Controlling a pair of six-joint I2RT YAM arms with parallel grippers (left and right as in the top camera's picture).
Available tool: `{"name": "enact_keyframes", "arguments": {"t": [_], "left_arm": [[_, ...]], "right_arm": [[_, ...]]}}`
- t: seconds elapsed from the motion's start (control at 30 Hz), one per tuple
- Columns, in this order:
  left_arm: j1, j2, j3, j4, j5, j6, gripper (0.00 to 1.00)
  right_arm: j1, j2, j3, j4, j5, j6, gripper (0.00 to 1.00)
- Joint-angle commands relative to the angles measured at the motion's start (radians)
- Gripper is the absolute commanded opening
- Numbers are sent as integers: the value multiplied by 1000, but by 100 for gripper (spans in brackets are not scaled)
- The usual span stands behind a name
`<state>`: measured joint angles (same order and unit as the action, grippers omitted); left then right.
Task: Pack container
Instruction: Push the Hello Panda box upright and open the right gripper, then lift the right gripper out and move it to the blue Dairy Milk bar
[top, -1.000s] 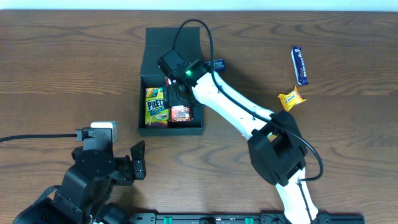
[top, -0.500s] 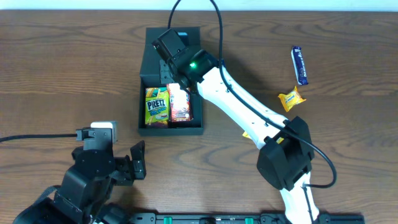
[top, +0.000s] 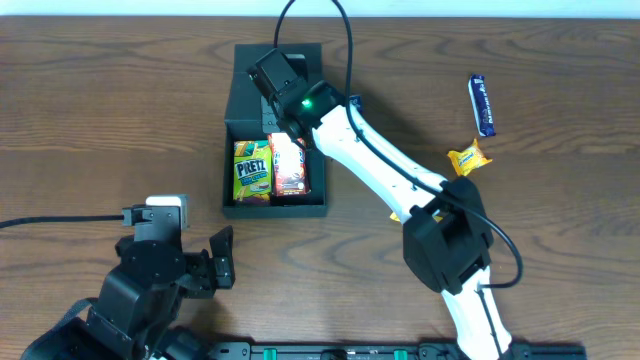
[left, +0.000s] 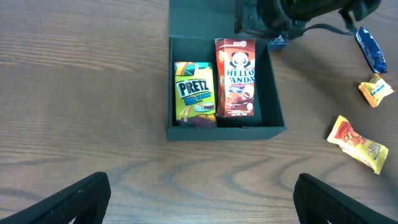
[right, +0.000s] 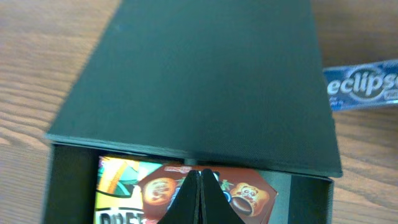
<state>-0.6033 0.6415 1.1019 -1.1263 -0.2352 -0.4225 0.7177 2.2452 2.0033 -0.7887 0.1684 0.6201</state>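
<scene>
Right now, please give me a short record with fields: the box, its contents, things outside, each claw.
container: open, lid flap laid back
inside: Pretz box and Hello Panda box, side by side
outside: blue bar, yellow candy, yellow packet, Eclipse packet
left claw: open, empty
right claw: shut, over the container near the hinge

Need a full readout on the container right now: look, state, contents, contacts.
The container is a dark teal-black, matte, unmarked rectangular box, cardboard by the look, sitting flat on the wooden table. Its hinged flap lid is open, folded back beyond the far wall. Inside, a Pretz box and a Hello Panda box lie side by side, with a bare strip along the Hello Panda side. The right gripper, shut, is over the hinge end; contact cannot be told.
</scene>
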Motion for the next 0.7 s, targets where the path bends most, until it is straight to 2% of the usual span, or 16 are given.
{"name": "enact_keyframes", "arguments": {"t": [0.0, 0.67], "left_arm": [[1, -2, 6, -4, 0, -11, 95], [1, -2, 6, -4, 0, -11, 95]], "right_arm": [[-12, 33, -5, -14, -50, 0, 1], [-18, -7, -2, -117, -68, -1, 1]]}}
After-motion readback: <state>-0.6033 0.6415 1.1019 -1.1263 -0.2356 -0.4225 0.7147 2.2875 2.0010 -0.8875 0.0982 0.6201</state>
